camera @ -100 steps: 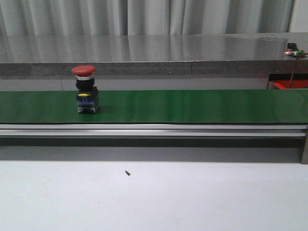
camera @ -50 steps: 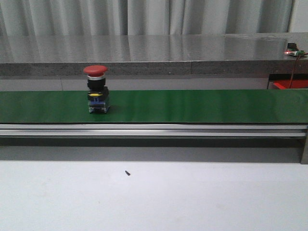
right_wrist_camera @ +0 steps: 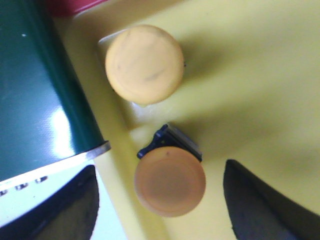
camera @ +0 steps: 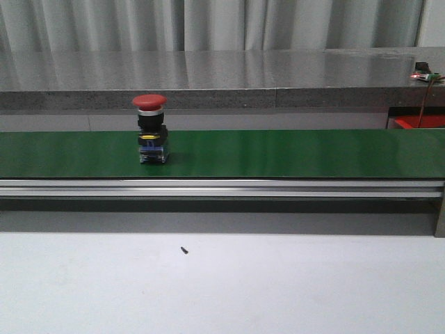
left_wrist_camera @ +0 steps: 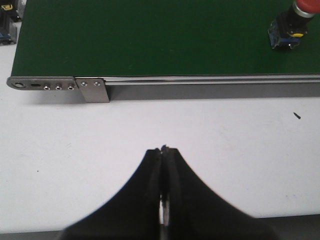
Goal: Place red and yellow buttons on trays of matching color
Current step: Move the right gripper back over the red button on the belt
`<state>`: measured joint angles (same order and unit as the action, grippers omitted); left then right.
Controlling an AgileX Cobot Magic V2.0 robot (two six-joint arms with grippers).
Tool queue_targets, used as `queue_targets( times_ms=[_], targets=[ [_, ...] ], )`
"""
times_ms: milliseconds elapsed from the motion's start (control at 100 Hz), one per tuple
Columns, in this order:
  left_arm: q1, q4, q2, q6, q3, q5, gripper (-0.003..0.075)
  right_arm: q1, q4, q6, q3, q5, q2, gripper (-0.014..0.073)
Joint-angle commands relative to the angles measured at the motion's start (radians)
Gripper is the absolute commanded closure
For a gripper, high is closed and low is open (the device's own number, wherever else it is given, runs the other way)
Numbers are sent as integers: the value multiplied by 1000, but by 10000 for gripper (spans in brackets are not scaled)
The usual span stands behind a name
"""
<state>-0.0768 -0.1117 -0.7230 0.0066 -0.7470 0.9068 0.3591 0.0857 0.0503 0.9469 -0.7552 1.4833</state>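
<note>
Red button (camera: 151, 129) stands upright on the green belt (camera: 292, 153); rigid, top-heavy, so I'd grip its black body. Left claw (left_wrist_camera: 163, 150) is closed empty; right claw (right_wrist_camera: 159, 182) gapes over 2 yellow buttons (right_wrist_camera: 144, 64).

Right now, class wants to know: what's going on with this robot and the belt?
A red button stands upright on the green belt, and nothing is holding it. The left gripper is shut and empty over the white table, short of the belt. The right gripper is open above the yellow tray, where two yellow buttons already sit. The red button has yet to be picked up.
</note>
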Motion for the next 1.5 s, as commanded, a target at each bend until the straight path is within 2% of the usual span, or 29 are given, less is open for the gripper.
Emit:
queue_targets(
  times_ms=[0, 330, 490, 730, 960, 1490],
  targets=[
    [-6, -7, 3, 2, -26, -51, 740, 6, 10, -27, 25, 2, -87, 66],
    [-6, -7, 3, 2, -26, -51, 740, -80, 56, -72, 33, -97, -219, 66],
    [-6, -7, 3, 2, -26, -51, 740, -176, 81, -84, 76, -143, -227, 66],
    [-6, -7, 3, 2, -26, -51, 740, -341, 128, -84, 167, -126, -224, 66],
    [-6, -7, 3, 2, -26, -51, 740, -451, 137, -84, 276, -178, -160, 66],
    [-6, -7, 3, 2, -26, -51, 740, -661, 88, -87, 508, -182, 66, 66]
  ],
)
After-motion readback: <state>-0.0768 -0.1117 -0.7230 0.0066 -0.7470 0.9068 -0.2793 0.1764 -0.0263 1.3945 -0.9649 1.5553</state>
